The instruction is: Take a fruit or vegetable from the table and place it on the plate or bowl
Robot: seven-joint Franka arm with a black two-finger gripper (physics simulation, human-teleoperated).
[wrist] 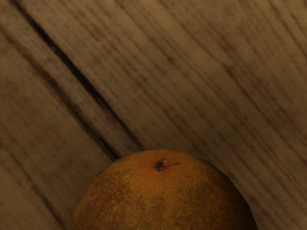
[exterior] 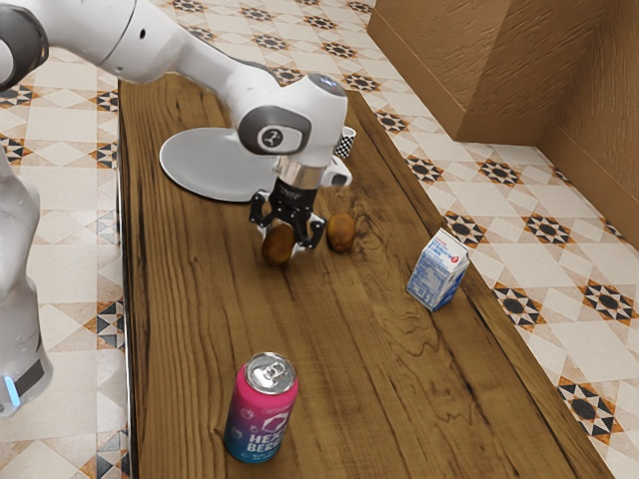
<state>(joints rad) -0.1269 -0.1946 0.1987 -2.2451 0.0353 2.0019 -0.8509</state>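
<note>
Gripper (exterior: 290, 236) looks clamped on 1 brown fruit (exterior: 278, 245), a black finger on either side, low over the table's (exterior: 379, 399) far half, midway between its long edges. I judge the lift is in hand. Rise straight up, hold the squeeze steady on the round skin, clear the 2nd fruit (exterior: 341, 232) just beside it, then carry toward the white plate (exterior: 205, 160) near the far end. Dark-grained wood carries a soda can (exterior: 260, 407) by the near edge and a milk carton (exterior: 437, 269) by 1 long edge; patterned floor tiles (exterior: 519, 200) surround it.

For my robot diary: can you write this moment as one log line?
gripper: shut on fruit | near: second fruit | plate: not yet reached
</note>
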